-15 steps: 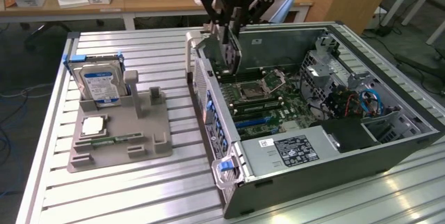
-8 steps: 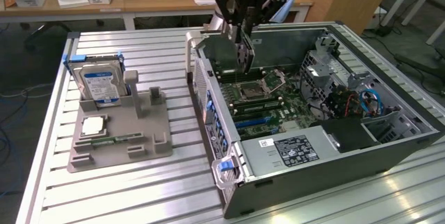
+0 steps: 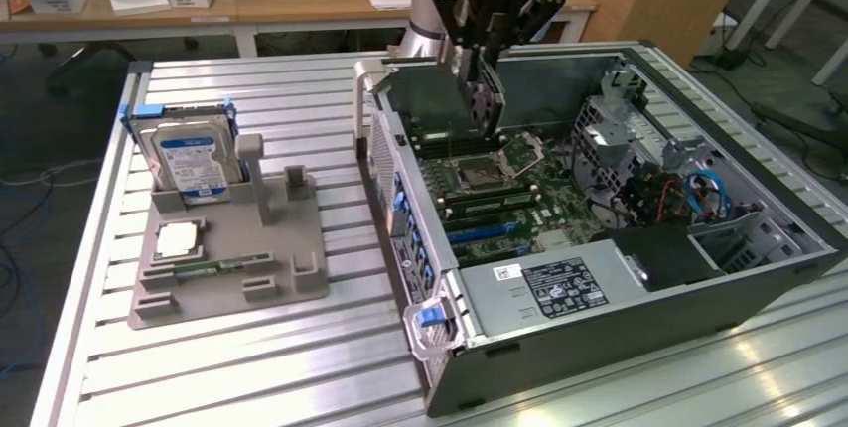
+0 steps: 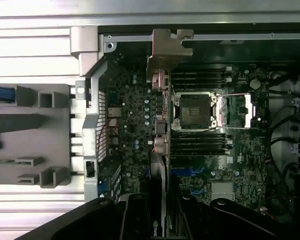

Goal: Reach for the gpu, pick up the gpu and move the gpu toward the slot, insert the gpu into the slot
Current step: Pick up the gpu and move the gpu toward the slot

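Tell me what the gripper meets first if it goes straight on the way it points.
Pointing down into the computer case, the gripper holds the gpu, whose lower edge would probably meet the motherboard first, near the processor socket; depth is hard to judge.

On the table (image 3: 265, 377) I see the holder (image 3: 285, 248) toward the exterior view's left, with the open case (image 3: 636, 338) just beside it on the right. The hard drive (image 3: 190, 159) stands upright at the holder's far end. The gpu (image 3: 480, 99) hangs between my jaws inside the case, above the motherboard (image 3: 523, 199).
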`<state>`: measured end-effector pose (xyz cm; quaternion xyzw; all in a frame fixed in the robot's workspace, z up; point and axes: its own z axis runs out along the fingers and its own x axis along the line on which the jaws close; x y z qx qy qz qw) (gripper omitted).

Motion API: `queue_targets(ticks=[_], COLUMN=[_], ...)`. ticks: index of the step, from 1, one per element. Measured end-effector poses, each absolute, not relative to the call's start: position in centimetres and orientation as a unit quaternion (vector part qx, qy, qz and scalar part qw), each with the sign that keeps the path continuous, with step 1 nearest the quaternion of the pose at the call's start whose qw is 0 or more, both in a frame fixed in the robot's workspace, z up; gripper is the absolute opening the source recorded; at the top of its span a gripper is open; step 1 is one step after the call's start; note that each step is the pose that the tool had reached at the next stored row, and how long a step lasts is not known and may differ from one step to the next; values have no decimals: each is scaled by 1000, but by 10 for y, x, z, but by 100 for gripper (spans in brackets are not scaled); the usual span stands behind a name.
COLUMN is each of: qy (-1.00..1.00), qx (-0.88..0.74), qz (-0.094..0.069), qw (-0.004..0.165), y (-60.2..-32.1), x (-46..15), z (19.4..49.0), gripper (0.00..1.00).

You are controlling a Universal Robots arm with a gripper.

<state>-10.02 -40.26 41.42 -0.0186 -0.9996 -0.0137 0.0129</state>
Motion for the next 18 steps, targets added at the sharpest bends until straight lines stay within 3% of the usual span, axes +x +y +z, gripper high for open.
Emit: queue_targets(ticks=[18], qy=[-1000], qx=[-7], qz=[-14], qw=[12], y=[-403], x=[-45], z=[414], gripper=[26])
